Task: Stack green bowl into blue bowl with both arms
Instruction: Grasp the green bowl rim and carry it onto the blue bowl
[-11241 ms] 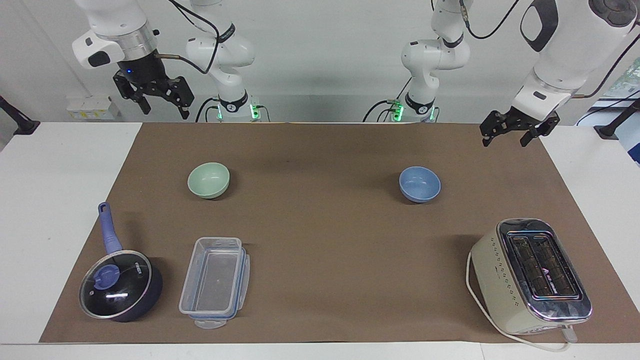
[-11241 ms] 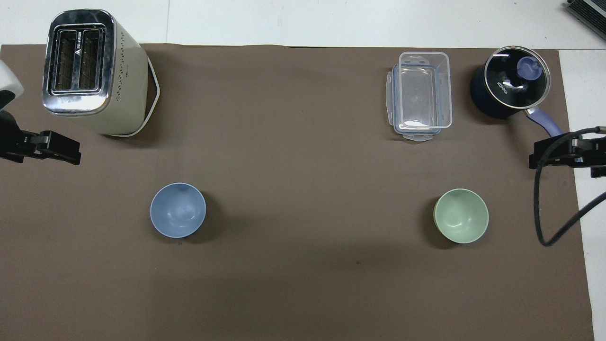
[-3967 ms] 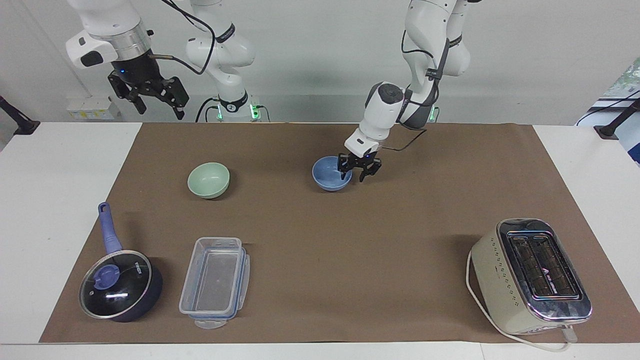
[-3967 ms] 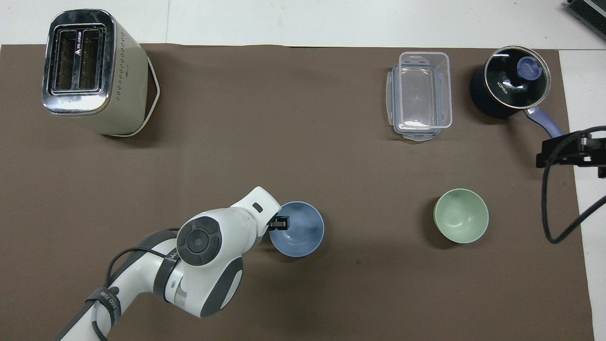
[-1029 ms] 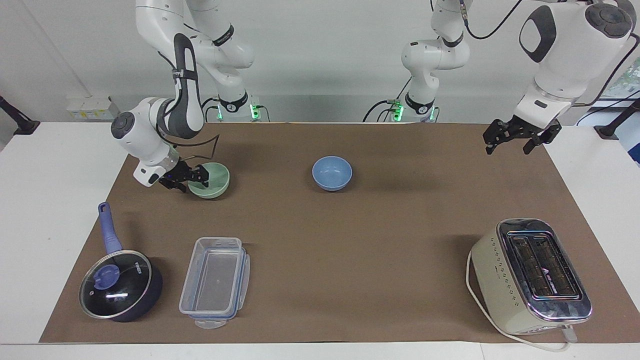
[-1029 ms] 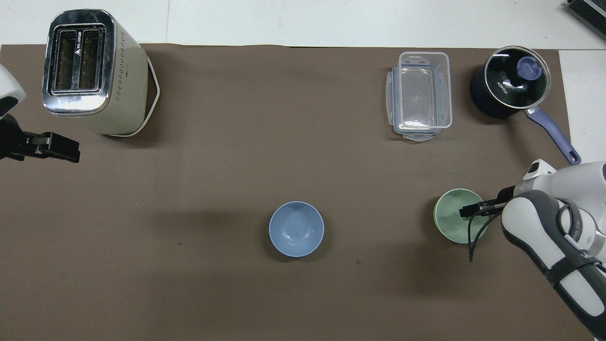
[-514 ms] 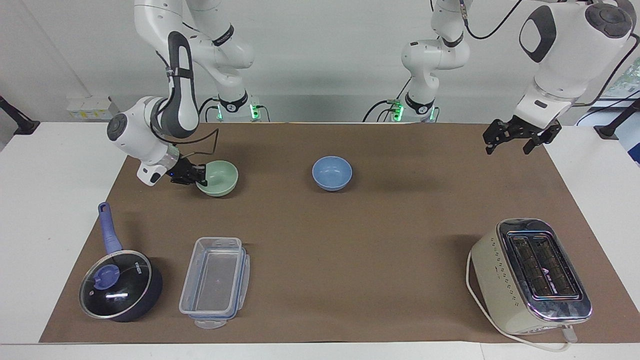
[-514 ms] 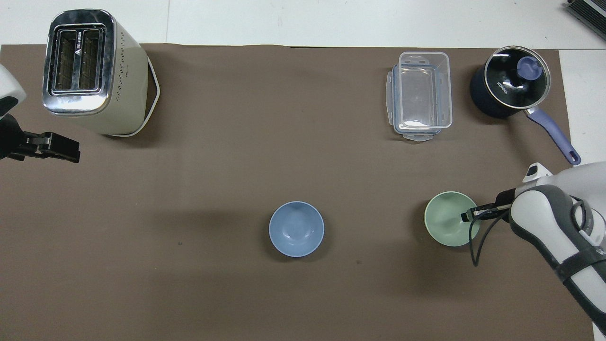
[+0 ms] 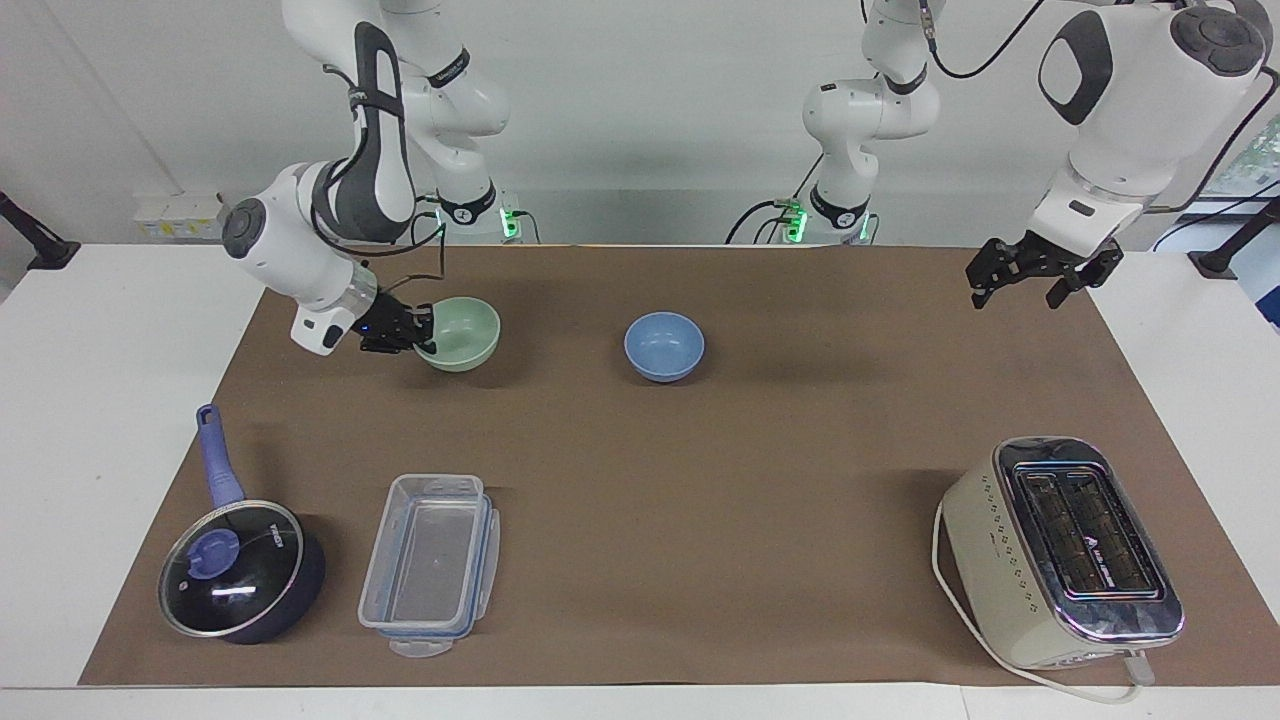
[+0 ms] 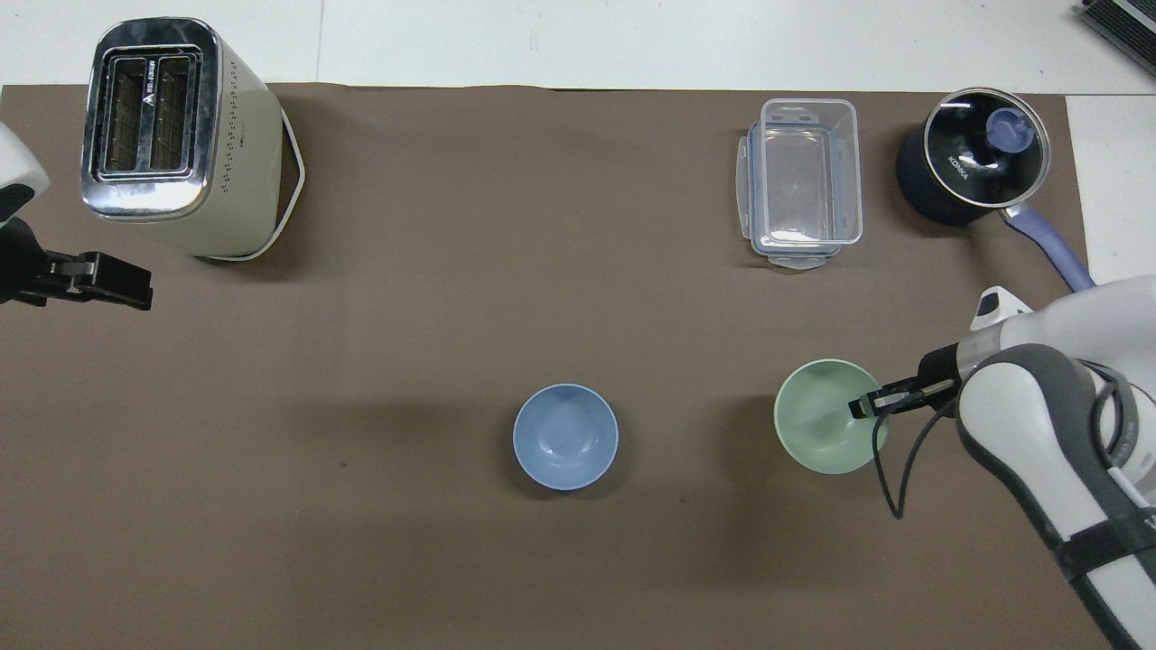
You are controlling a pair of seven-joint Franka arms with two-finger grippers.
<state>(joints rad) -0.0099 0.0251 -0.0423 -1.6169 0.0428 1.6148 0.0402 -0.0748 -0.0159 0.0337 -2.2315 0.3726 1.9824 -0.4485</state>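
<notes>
Toward surface's robot-side edge, right end effector clamped on green bowl rim, raised (carry step); next: lower into blue bowl. Left end effector waits, fingers apart.

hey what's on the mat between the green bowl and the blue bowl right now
Nothing: only bare brown mat separates the green bowl, held at its rim by the right end effector, from the blue bowl. The overhead view shows this best.

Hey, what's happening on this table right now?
The right gripper has the green bowl pinched by its rim and lifted off the brown mat, carrying it toward the blue bowl in the middle. The left gripper waits, open, over the mat's edge at its own end.
</notes>
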